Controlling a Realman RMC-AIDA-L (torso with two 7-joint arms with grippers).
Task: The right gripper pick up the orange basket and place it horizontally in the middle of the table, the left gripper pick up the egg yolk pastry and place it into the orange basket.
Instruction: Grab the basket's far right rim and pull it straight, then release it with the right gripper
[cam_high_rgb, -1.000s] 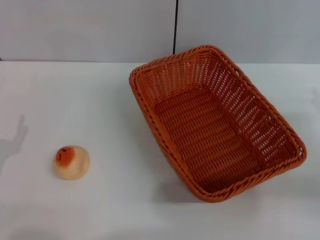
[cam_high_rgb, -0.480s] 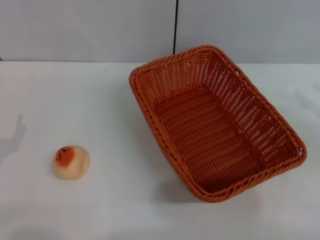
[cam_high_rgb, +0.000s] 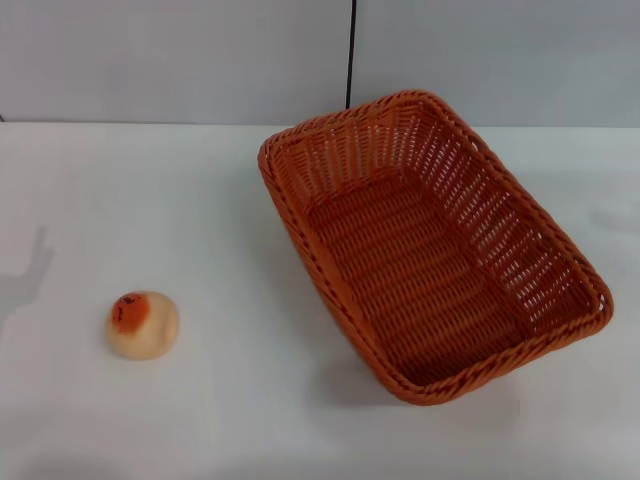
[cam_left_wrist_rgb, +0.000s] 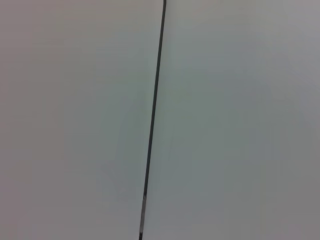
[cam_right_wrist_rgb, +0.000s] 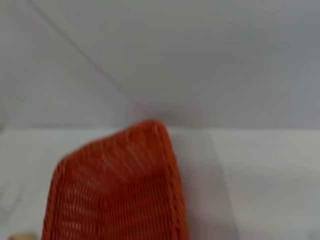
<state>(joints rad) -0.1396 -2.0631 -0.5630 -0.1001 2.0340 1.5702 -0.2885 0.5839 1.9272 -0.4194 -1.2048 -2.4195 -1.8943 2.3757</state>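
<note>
The orange basket (cam_high_rgb: 420, 270) lies empty on the white table (cam_high_rgb: 150, 190), right of centre, its long side running at a slant from the back middle to the front right. It also fills the lower part of the right wrist view (cam_right_wrist_rgb: 120, 190), seen from one end. The egg yolk pastry (cam_high_rgb: 143, 324) sits alone on the table at the front left, well apart from the basket, its orange-red patch facing up. Neither the left gripper nor the right gripper shows in any view.
A pale wall with a thin black vertical seam (cam_high_rgb: 351, 55) stands behind the table; the left wrist view shows only that wall and seam (cam_left_wrist_rgb: 152, 120). Faint shadows fall on the table at its left (cam_high_rgb: 30, 275) and right (cam_high_rgb: 612, 218) edges.
The faint shadows at the table's left and right edges have shifted and shrunk a little. The basket and the pastry have stayed where they were.
</note>
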